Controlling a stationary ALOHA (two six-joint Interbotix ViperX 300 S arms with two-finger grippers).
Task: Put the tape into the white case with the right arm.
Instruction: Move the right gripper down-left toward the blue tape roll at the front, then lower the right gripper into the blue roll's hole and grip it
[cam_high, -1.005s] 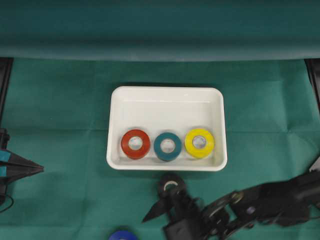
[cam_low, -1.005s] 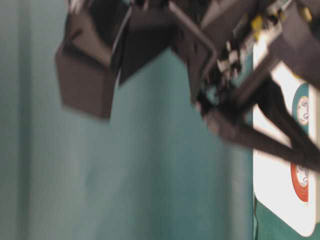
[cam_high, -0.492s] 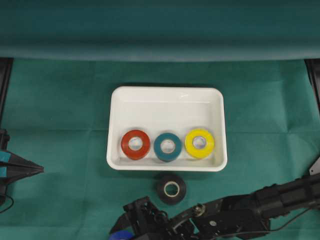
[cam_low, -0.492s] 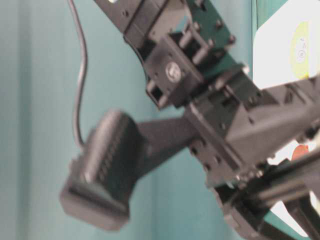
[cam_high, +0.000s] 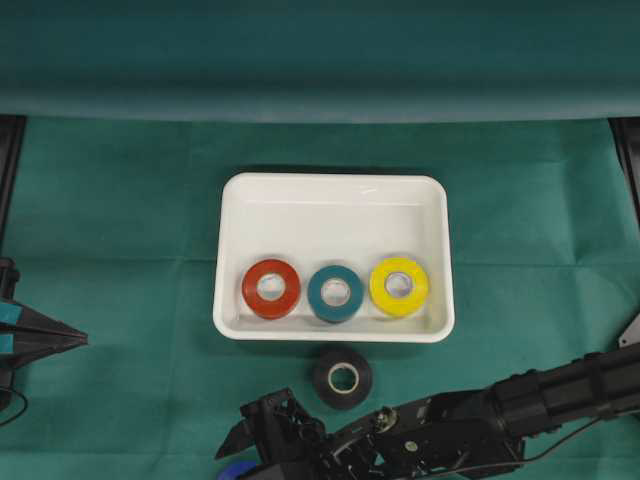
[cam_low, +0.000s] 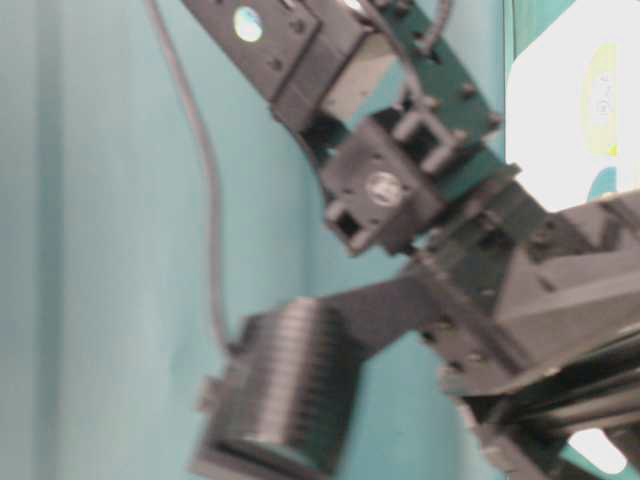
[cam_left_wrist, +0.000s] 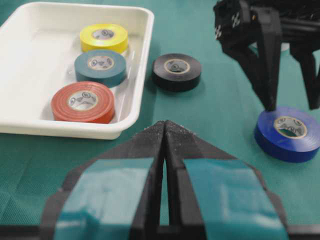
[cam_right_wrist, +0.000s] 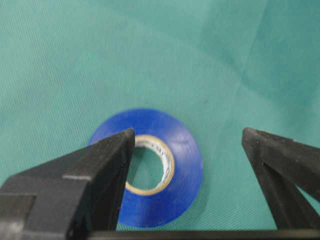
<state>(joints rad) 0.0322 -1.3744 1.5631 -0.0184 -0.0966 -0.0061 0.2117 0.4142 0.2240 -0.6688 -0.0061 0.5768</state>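
Note:
The white case (cam_high: 330, 212) lies mid-table holding a red tape (cam_high: 271, 288), a teal tape (cam_high: 335, 292) and a yellow tape (cam_high: 399, 285). A black tape (cam_high: 343, 377) lies flat on the cloth just in front of the case. A blue tape (cam_right_wrist: 182, 182) lies at the near edge, partly hidden in the overhead view. My right gripper (cam_right_wrist: 188, 132) is open over it, one finger over the roll's core and the other outside its rim, holding nothing. My left gripper (cam_left_wrist: 165, 123) is shut and empty at the far left (cam_high: 80, 340).
Green cloth covers the table. The right arm (cam_high: 480, 425) stretches low along the near edge from the right. It fills the table-level view (cam_low: 430, 250), blurred. From the left wrist I see the blue tape (cam_left_wrist: 287, 132) and black tape (cam_left_wrist: 176, 71) right of the case (cam_left_wrist: 135, 90).
My right gripper has left the black tape and swung left and nearer, to above the blue tape. The black tape stays on the cloth. The left arm has not moved.

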